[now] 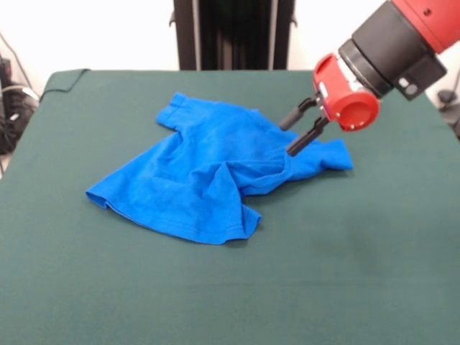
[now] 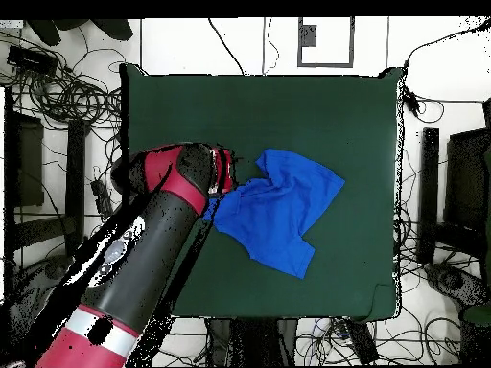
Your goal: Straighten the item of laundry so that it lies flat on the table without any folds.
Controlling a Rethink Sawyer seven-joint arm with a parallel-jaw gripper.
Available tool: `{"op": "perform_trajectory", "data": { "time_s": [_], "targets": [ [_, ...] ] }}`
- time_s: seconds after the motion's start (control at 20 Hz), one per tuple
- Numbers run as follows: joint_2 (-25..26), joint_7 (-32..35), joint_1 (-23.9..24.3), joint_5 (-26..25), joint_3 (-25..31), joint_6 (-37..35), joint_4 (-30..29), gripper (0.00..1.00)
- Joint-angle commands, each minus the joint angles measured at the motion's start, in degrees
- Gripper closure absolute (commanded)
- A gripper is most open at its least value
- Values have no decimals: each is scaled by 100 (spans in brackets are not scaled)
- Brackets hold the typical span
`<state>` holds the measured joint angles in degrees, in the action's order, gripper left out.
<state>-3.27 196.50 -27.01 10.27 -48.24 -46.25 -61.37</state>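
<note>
The royal-blue T-shirt [image 1: 208, 172] lies crumpled near the middle of the dark green table [image 1: 359, 273]. One sleeve points to the far left, another part trails right, and a fold ridge runs through its middle. My gripper [image 1: 288, 138] comes in from the upper right. Its two black fingers are apart, with their tips in the air above the shirt's right part and blue fabric showing between them. In the overhead view the shirt [image 2: 283, 211] lies right of the arm on the table [image 2: 288, 105]. The red wrist [image 2: 192, 177] hides the fingertips there.
The black pedestal column [image 1: 233, 32] stands behind the table's far edge. The green cloth is rumpled at the far left corner [image 1: 65, 79]. Cables and dark equipment [image 2: 58, 105] surround the table on the floor.
</note>
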Motion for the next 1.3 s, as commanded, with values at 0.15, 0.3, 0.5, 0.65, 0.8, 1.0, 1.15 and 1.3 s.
{"op": "perform_trajectory", "data": {
  "time_s": [0.15,0.3,0.5,0.65,0.8,1.0,1.15,1.3],
  "targets": [
    [184,34,69,375,1262,-389,394,0],
    [136,-27,65,426,1462,-454,432,0],
    [93,-140,101,425,1698,-428,452,0],
    [80,-244,170,370,1814,-402,462,0],
    [61,-457,257,272,1941,-561,435,0],
    [32,-725,331,80,2035,-957,355,0],
    [105,-718,351,-31,2022,-885,346,0],
    [74,-743,351,-113,2014,-787,240,0]
  ]
}}
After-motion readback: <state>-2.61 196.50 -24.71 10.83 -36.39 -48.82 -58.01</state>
